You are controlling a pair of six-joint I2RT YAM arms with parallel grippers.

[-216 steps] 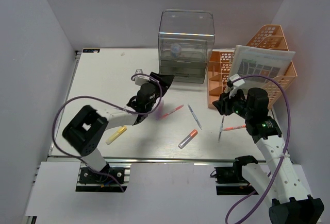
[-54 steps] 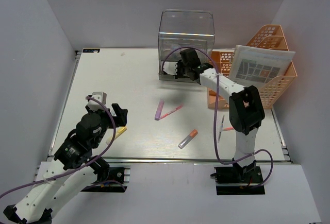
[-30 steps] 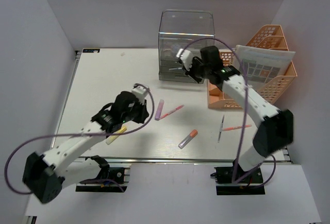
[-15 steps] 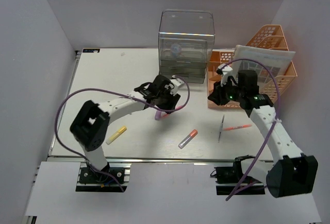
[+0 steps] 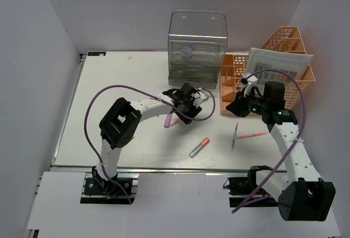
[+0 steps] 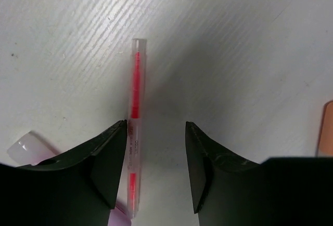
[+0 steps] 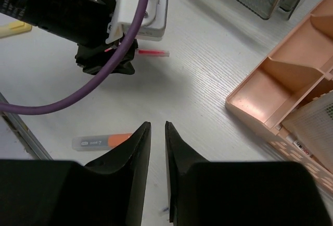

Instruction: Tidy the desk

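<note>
On the large flat white desk (image 5: 109, 96), in front of the clear plastic drawer box (image 5: 197, 46), the slim clear red-cored plastic pen (image 6: 135, 106) looks light, stiff and roll-prone, best pinched mid-barrel by the left gripper (image 6: 156, 127), whose parted jaws straddle it, while the right gripper (image 7: 157, 127) hangs slightly parted, empty.

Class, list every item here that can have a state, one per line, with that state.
left claw: open, astride the red pen, not gripping.
right claw: barely open, empty, above the desk.
red pen: flat on the desk.
orange-capped marker: cap on, lying flat.
clear drawer box: drawers appear pushed in.
orange mesh tray rack: upright, booklet propped in it.
</note>
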